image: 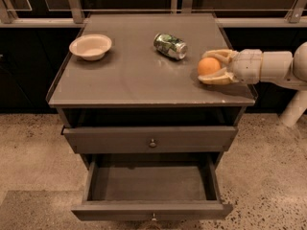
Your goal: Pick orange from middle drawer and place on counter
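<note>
Orange point(208, 65) sits at the right edge of the counter point(129, 75), loose between the two opening pale fingers of the claw point(211, 69), one behind it and one in front. Whether the orange rests on the top or hangs just above it is hard to tell. The arm point(276, 67) is cut off at the right edge. A bowl point(90, 46) and a tipped can point(170, 46) lie farther back. Below, the middle drawer point(151, 210) stands pulled out under the closed upper drawer point(148, 139), above a speckled floor point(33, 143).

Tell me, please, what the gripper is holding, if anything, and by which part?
The gripper holds nothing; its fingers are opening around the orange, near the counter's right edge.
</note>
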